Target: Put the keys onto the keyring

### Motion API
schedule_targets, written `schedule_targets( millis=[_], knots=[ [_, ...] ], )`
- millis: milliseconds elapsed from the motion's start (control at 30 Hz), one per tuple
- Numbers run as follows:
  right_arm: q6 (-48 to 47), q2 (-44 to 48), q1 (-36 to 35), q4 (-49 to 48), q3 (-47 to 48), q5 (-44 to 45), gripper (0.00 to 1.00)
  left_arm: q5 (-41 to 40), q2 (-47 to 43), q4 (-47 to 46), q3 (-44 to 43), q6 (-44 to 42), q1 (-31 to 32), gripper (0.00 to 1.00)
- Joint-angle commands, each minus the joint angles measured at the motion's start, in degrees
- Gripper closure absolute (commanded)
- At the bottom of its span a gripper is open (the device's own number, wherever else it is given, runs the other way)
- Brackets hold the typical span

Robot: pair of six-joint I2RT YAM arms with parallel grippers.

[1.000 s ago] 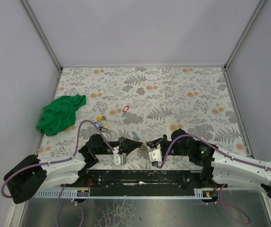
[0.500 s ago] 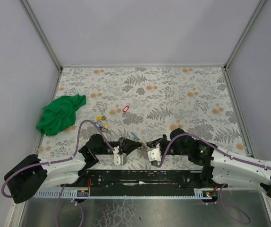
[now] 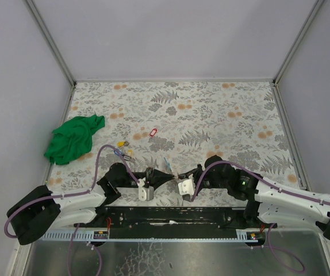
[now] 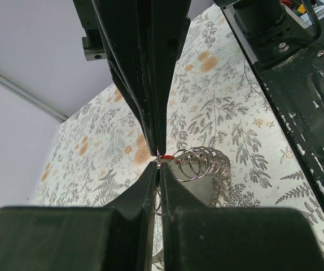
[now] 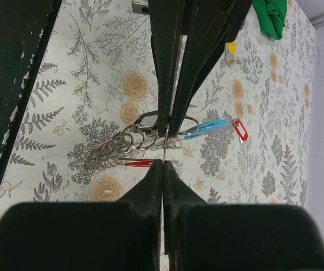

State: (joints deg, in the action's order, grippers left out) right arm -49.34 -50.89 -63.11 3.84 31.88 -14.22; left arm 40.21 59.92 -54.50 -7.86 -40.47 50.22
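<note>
right gripper (image 5: 165, 148) stays close to left gripper (image 4: 158, 158), both jaws pinched shut on the keyring (image 5: 207, 127), bracing it for threading; keys (image 3: 152, 133) beyond it lie loose.

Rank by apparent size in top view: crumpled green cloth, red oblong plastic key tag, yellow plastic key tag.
Largest by far: crumpled green cloth.
Then red oblong plastic key tag and yellow plastic key tag: both tiny, alike; not rankable.
</note>
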Motion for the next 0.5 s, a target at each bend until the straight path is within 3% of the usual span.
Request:
schedule_targets(
  millis=[0,467],
  knots=[
    [0.91,-0.44,-0.76,-5.16,3.60,-3.49,1.00,2.36,0.62,-4.81,-2.49,0.67,0.37,1.00],
    [3.86,0.90,-0.73,-8.10,3.71,-5.09,1.00,1.53,0.19,-3.43,-2.34,0.22,0.39,1.00]
  ],
)
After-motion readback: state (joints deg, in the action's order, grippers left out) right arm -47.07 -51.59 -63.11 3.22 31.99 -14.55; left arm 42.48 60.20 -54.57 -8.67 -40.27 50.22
